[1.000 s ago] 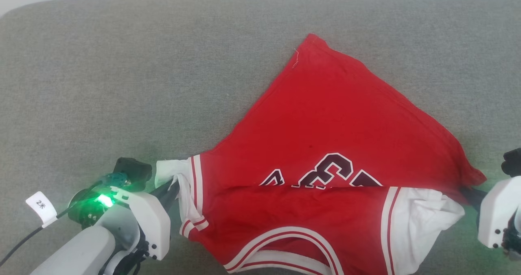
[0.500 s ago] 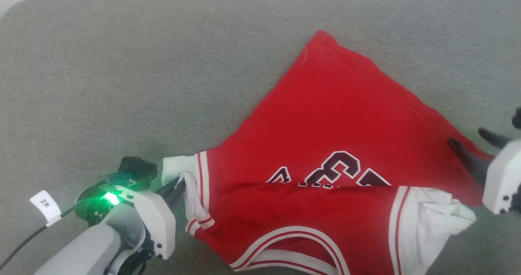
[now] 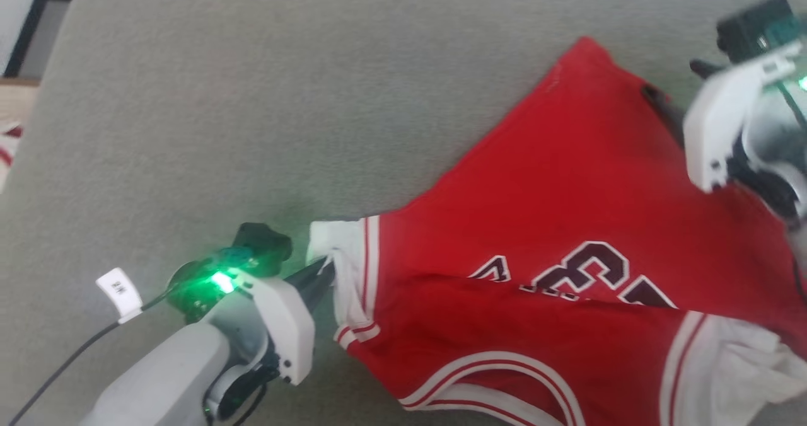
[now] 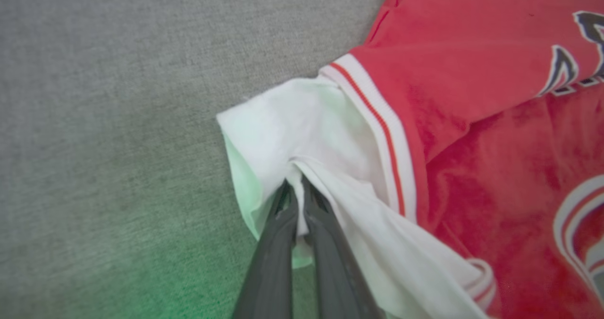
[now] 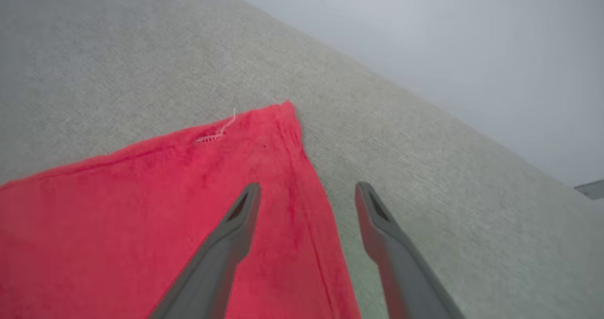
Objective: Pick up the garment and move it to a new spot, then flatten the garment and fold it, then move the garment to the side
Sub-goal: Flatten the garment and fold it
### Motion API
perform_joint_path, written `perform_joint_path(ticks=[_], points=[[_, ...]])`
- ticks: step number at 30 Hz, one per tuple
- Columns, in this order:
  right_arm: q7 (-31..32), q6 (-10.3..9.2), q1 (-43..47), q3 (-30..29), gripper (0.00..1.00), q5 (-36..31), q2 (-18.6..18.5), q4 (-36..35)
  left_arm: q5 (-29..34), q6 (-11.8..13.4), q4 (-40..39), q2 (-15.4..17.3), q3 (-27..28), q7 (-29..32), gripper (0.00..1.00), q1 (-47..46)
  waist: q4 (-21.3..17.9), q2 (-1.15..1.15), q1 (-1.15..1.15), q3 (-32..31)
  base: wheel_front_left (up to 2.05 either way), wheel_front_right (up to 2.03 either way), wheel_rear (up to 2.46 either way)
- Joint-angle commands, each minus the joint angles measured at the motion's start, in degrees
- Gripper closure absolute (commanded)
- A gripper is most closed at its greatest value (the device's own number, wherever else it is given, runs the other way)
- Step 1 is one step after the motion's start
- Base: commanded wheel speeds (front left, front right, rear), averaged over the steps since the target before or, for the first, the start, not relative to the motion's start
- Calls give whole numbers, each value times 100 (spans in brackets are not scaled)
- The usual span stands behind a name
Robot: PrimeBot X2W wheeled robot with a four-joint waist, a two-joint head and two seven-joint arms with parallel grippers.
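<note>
Garment [image 3: 567, 224] lies on grey cushion [image 3: 252, 98]
Left gripper [image 4: 295, 189] pinches sleeve [image 4: 292, 121] at 9 o'clock; right gripper [image 5: 306, 187] gapes at 1 o'clock.

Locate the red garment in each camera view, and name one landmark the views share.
Head view: garment spreads across the right half, centre to lower right.
Left wrist view: garment covers the right side.
Right wrist view: garment lies lower left, corner near centre.
Shared landmark: grey cushion under it.

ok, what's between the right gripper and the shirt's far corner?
Only the shirt's own red cloth and side hem, with grey cushion alongside, in the right wrist view. The open right gripper straddles that hem.
</note>
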Motion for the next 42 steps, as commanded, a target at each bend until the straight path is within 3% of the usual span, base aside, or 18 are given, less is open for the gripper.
perform_joint_path(ticks=[1,7,16,17,18,26,30,38,42], points=[[-33,-10,-237,157,0,15,40,301,32,-27,93,-47,-58,10,100,-57,155,0,0,96,0,0,0],[96,-10,-1319,857,0,204,193,1839,122,-187,346,-369,-218,-8,100,-332,521,0,0,236,0,0,0],[645,-10,-1899,1959,0,465,138,3267,158,-391,765,-670,-373,-68,100,-609,839,0,0,357,0,0,0],[752,-11,-1890,2031,62,517,143,3416,152,-397,815,-682,-385,-80,100,-629,849,0,0,358,0,0,0],[809,-11,-1888,2111,100,564,161,3501,142,-412,864,-688,-392,-91,100,-645,855,0,0,357,0,0,0],[350,-13,-2303,2295,100,894,117,3627,-76,-453,1029,-516,-224,40,100,-874,626,0,0,173,0,0,0],[-19,-10,-2455,2401,100,1135,86,3331,-161,-386,826,-263,-48,270,100,-1147,411,0,0,-49,0,0,0],[-464,-10,-2687,2682,100,1515,-327,2688,-318,-235,346,457,414,1075,100,-2031,-81,0,0,-557,0,0,0],[-621,-10,-2793,2685,100,1597,-450,2527,-348,-245,274,625,531,1382,100,-2480,-231,0,0,-747,0,0,0]])
